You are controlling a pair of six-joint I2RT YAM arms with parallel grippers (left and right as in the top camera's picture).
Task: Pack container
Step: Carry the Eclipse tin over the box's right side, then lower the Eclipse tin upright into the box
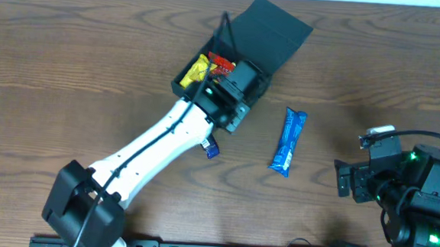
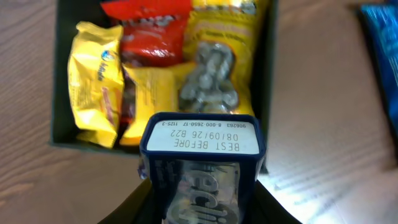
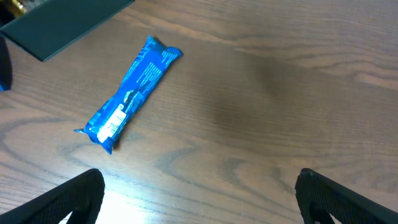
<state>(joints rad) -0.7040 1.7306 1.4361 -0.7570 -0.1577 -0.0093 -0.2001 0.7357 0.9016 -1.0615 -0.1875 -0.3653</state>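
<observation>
The container [image 1: 183, 81], a dark box with its lid [image 1: 270, 28] standing open, sits at the table's back centre. In the left wrist view its near wall [image 2: 62, 140] frames several snack packets: yellow ones [image 2: 96, 81], a red one [image 2: 152, 34] and one showing grey lumps [image 2: 208, 81]. My left gripper [image 2: 202, 202] is shut on a dark blue packet [image 2: 202, 140] with a white "best before" end, held just above the box's near edge. From overhead the left gripper [image 1: 236, 80] hangs over the box. My right gripper [image 3: 199, 190] stands open over bare table, holding nothing.
A long bright blue packet [image 1: 288, 141] lies on the wood to the right of the box, also in the right wrist view as the blue packet [image 3: 129, 93]. A small dark blue item [image 1: 211, 148] lies beside the left arm. The right arm [image 1: 400, 184] stands at the front right.
</observation>
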